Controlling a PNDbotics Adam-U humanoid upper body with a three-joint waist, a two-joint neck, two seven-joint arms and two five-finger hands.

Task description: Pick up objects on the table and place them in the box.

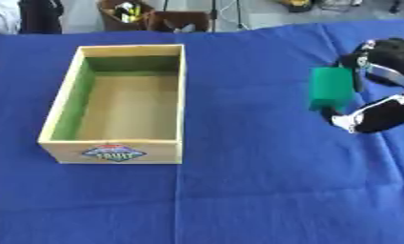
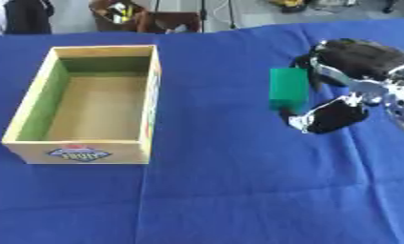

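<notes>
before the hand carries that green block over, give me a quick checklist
1. Green block in the right hand: ok, fingers and thumb curl round it.
2. Block lifted off the blue cloth: ok.
3. Wooden box upright with its opening up: ok.
4. Box interior free: ok, nothing shows inside.
5. Path from block to box: ok, only bare cloth lies between them.
6. Left hand out of the way: cannot tell, it shows in neither view.
</notes>
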